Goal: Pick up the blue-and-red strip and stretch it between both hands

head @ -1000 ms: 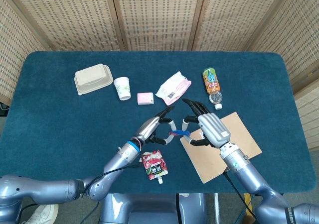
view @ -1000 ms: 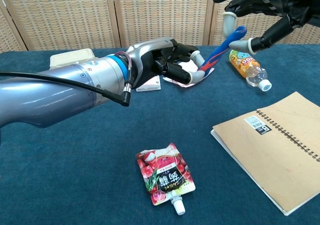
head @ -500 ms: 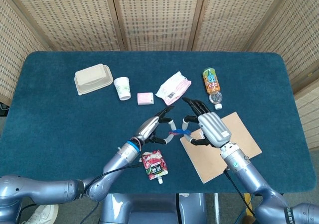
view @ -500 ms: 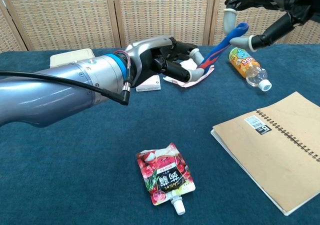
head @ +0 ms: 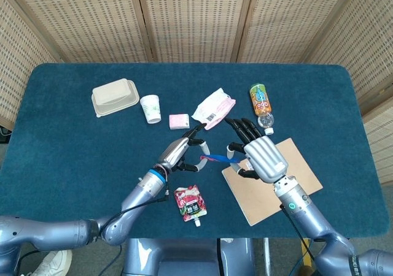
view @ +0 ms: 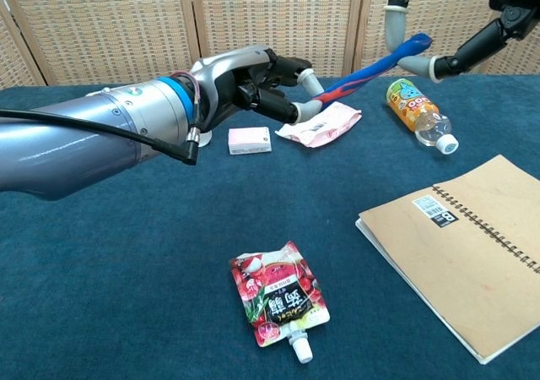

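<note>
Over the last second the two robot hands have drawn apart, and the blue-and-red strip (view: 369, 66) now runs longer and straighter between them than it did, raised clear above the blue desk (head: 73, 147). The left robot hand (head: 179, 151) pinches its red end between thumb and a finger, the rest stretched out; the right robot hand (head: 261, 158) grips the blue end the same way, its other fingers fanned out. By the look of it the pick-up is done and the stretch is well under way, though a slight bow suggests more pull is possible.

The strip looks soft and rounded, mostly blue with red streaks toward the left end. The desk wears a napped, carpet-like cloth. On it lie a glossy red drink pouch (view: 280, 300) with a white spout, a kraft-covered spiral notebook (view: 464, 249), a crinkled pink-and-white packet (view: 321, 126), a small pink box (view: 251, 140), a clear plastic bottle (view: 417, 115) on its side, a paper cup (head: 150, 108) and a beige pulp lunch box (head: 115, 96)
</note>
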